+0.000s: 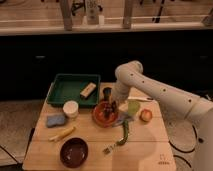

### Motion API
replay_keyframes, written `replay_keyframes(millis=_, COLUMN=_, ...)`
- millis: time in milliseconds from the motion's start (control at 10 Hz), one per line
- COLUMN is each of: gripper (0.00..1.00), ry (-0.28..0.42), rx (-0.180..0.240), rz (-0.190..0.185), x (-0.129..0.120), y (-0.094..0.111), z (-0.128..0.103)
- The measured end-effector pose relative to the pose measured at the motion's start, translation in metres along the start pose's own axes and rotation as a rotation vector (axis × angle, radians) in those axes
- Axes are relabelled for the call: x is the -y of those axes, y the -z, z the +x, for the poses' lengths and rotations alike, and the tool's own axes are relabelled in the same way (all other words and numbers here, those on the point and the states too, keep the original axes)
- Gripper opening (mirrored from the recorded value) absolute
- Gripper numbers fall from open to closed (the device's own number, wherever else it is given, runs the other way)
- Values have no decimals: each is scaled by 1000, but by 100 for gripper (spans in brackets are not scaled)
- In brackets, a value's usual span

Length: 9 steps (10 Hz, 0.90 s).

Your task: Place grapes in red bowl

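The red bowl [102, 116] sits near the middle of the wooden table. My gripper [110, 105] hangs from the white arm, pointing down over the bowl's back right rim. A small dark bunch, the grapes [112, 107], shows at its fingertips just above the inside of the bowl. The gripper looks shut on the bunch.
A green tray [67, 95] holding a tan block [88, 90] stands at the back left. Left of the bowl are a white cup [71, 108], a blue sponge [55, 120] and a yellow banana [62, 133]. A maroon bowl [74, 151] sits at the front, a reddish fruit [145, 115] and green utensil [126, 131] to the right.
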Motion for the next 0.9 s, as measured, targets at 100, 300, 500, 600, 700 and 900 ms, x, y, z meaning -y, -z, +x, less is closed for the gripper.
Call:
replay_keyframes(millis=100, gripper=7, ry=1, rx=1, rz=0, x=0, y=0, z=-1)
replay_keyframes(millis=300, gripper=7, ry=2, rx=3, rz=0, x=0, y=-1, z=-1)
replay_keyframes(millis=500, gripper=7, ry=3, rx=4, rz=0, x=-1, y=-1, z=-1)
replay_keyframes(millis=600, gripper=7, ry=3, rx=4, rz=0, x=-2, y=-1, z=-1)
replay_keyframes(millis=700, gripper=7, ry=2, rx=5, rz=0, x=-3, y=-1, z=0)
replay_keyframes(millis=900, gripper=7, ry=5, rx=7, rz=1, x=-2, y=-2, z=-1)
